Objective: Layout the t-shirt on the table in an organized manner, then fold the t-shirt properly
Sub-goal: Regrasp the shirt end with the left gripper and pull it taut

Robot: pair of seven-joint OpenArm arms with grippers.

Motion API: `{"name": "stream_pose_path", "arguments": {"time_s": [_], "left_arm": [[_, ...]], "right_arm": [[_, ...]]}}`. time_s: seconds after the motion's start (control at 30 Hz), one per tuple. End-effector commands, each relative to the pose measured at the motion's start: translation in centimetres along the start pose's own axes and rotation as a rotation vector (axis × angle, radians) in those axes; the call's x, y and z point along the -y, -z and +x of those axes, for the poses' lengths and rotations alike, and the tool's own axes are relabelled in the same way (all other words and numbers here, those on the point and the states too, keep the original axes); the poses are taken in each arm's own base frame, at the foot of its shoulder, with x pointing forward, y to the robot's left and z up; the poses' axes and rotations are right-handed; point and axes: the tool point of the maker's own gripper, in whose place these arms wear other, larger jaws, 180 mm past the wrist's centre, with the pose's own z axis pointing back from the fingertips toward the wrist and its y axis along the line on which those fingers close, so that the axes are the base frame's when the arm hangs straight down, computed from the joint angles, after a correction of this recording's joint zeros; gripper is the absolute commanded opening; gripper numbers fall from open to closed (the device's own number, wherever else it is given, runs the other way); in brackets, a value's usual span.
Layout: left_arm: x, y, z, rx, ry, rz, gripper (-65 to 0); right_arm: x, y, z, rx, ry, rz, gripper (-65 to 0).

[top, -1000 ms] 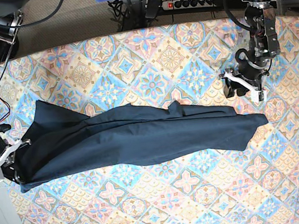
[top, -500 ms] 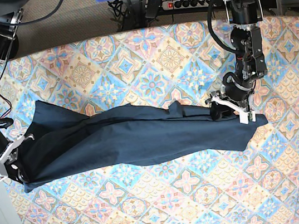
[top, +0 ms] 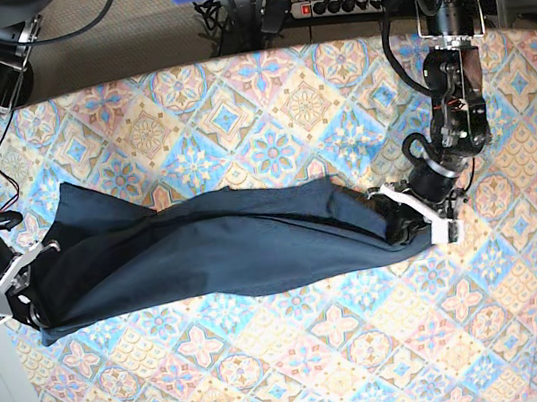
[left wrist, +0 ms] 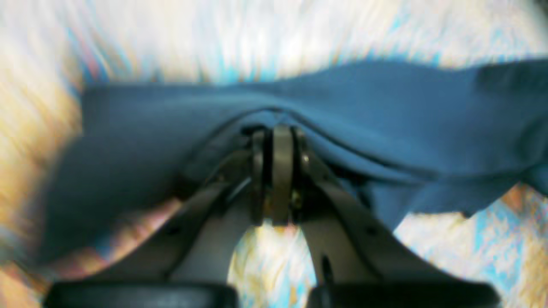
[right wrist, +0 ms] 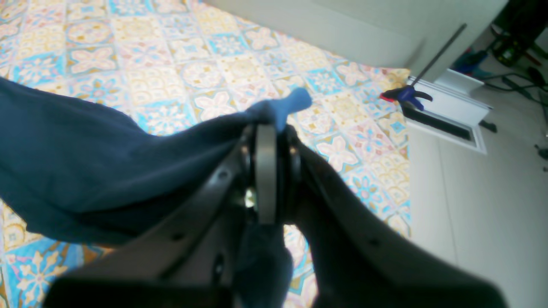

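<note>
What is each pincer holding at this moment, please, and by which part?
Both are shut on the t-shirt: the left pincer grips one end, the right pincer the opposite end.

Black jointed arms, looping black cables, pale grey jaws.

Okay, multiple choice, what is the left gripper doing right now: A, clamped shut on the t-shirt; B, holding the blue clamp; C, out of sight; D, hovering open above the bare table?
A: the left gripper is pinched shut on a fold of the t-shirt.
</note>
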Motion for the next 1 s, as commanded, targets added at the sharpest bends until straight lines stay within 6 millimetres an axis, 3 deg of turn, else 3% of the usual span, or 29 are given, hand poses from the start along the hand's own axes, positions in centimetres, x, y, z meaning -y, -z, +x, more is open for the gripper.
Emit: {"name": "stream_pose_path", "arguments": {"time_s": [0.0,0.17,0.33,0.5,0.57,0.67,0.73,0.8,0.87,0.97], "left_arm": [[0.6,-1.0,2.1,0.043,0.049,-0.022,-65.0],[0.1,-6.3,5.4,0.111,0.045,-0.019,-65.0],[-2.9,-11.1,7.5,0.127,-0.044,-0.006,-65.0],[-5.4,-15.5,11.5,0.212,-0.098,0.005,-65.0],[-8.1,-16.3,11.9,0.237,-0.144,0.060,-64.9],[-13.6,-15.1,11.5,0.242,-0.248,0.158,-64.8],[-17.0,-12.6,8.9,0.167,-0.315,0.226,-64.8],[-19.2,-10.4,6.1,0.075,-0.348,0.281,-64.8],[-19.3,-7.9,3.8,-0.002,-0.355,0.297,-64.8],[-18.7,-6.2,1.5,-0.047,-0.301,0.327,-64.8]], "right_arm": [[0.7,-0.3,2.3,0.068,-0.024,-0.007,-65.0],[0.7,-0.3,2.2,0.067,-0.023,-0.007,-65.0],[0.7,-0.3,2.2,0.065,-0.023,-0.007,-65.0],[0.3,-0.5,1.6,0.051,-0.023,-0.001,-65.0],[0.3,-0.5,1.6,0.050,-0.023,0.001,-65.0],[0.1,-0.4,1.6,0.049,-0.024,0.005,-65.0],[0.1,-0.4,1.5,0.044,-0.024,0.007,-65.0],[0.1,-0.4,1.4,0.043,-0.023,0.006,-65.0],[0.1,-0.4,1.4,0.043,-0.023,0.006,-65.0],[-0.1,-0.5,0.8,0.026,-0.018,0.011,-65.0]]}}
